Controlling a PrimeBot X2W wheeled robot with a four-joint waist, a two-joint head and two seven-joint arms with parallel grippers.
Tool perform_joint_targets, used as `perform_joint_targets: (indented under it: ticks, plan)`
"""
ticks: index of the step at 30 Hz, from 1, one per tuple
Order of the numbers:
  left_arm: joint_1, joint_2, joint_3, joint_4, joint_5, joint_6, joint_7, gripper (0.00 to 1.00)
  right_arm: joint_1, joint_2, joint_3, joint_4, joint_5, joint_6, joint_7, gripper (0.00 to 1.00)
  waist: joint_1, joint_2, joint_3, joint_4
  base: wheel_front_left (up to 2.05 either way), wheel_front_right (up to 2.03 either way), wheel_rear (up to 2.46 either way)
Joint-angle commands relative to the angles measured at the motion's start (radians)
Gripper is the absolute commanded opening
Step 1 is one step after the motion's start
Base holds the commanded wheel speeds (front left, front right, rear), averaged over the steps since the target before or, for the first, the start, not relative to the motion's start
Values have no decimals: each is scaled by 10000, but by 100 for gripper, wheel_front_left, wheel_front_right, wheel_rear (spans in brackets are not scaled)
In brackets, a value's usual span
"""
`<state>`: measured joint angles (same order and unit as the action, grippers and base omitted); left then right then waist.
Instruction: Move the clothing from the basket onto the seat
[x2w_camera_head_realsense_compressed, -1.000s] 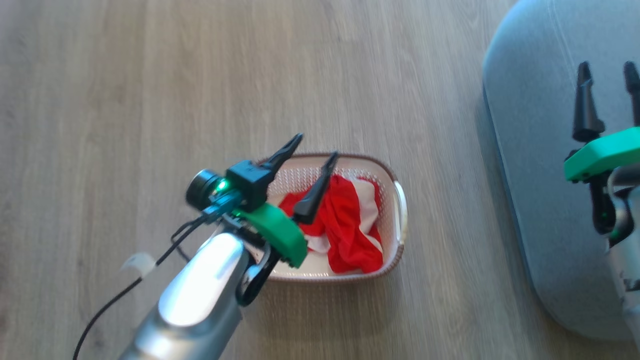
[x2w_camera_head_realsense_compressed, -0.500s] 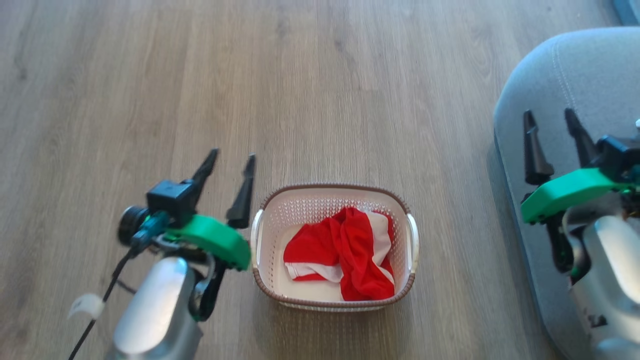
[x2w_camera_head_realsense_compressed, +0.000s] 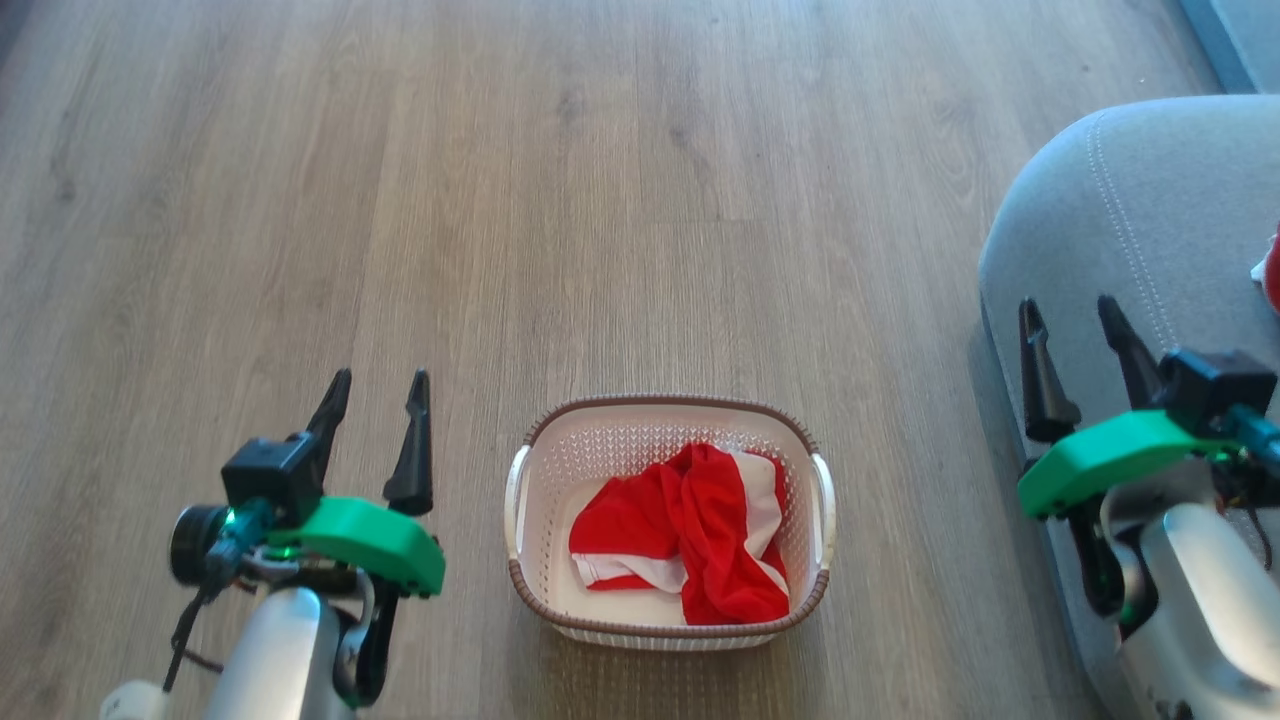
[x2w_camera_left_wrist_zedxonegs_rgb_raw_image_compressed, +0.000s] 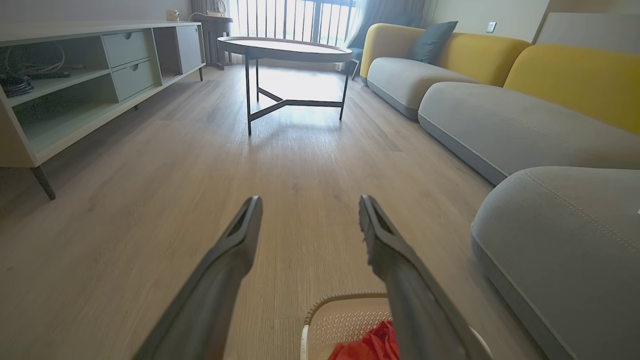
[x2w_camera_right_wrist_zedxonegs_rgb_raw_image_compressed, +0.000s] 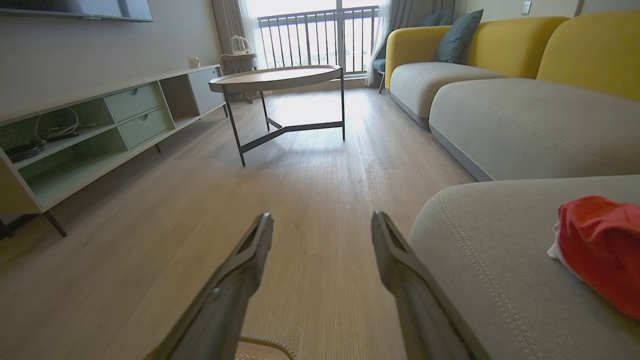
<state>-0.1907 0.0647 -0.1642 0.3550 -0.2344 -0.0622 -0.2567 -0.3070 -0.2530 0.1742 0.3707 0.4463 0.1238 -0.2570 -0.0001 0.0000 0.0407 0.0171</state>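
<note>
Left gripper (x2w_camera_head_realsense_compressed: 381, 375), right gripper (x2w_camera_head_realsense_compressed: 1067, 302): fingers wide apart, empty.
Left one beside basket (x2w_camera_head_realsense_compressed: 665, 404), red-white clothing (x2w_camera_head_realsense_compressed: 700, 530) inside, on wood-plank floor (x2w_camera_head_realsense_compressed: 600, 200); right one at grey seat (x2w_camera_head_realsense_compressed: 1120, 220) edge, red garment (x2w_camera_right_wrist_zedxonegs_rgb_raw_image_compressed: 600, 240) atop; beyond: round coffee table (x2w_camera_right_wrist_zedxonegs_rgb_raw_image_compressed: 280, 75), low cabinet (x2w_camera_left_wrist_zedxonegs_rgb_raw_image_compressed: 75, 75), yellow-backed sofa (x2w_camera_left_wrist_zedxonegs_rgb_raw_image_compressed: 500, 125).

Bare floor (x2w_camera_head_realsense_compressed: 600, 200) surrounds the basket (x2w_camera_head_realsense_compressed: 520, 590); its top is unobstructed.

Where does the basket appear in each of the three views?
Head view: the basket is at bottom centre.
Left wrist view: basket at the bottom edge, right of centre.
Right wrist view: basket rim sliver at the bottom edge, left of centre.
Shared landmark: the grey seat, on the right.
</note>
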Motion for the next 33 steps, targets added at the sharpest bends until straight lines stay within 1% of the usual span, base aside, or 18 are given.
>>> perform_joint_targets:
  ticks: [1,7,17,33]
  plan:
    - [-133,38,522,-412,156,-13,-51,100,86,39,58,-360,-117,69,-47,100,1,0,-68,-5,0,0,0]
    - [324,-55,867,-568,385,36,-51,100,519,220,-156,-403,-261,69,-47,100,1,0,-196,-45,0,0,0]
    - [840,-128,1274,-894,720,369,-51,100,1061,571,-387,-450,-591,69,-47,100,1,0,-261,-106,0,0,0]
    - [864,-143,1072,-996,602,458,-51,100,1030,625,-474,-540,-587,69,-47,100,1,0,-97,-104,0,0,0]
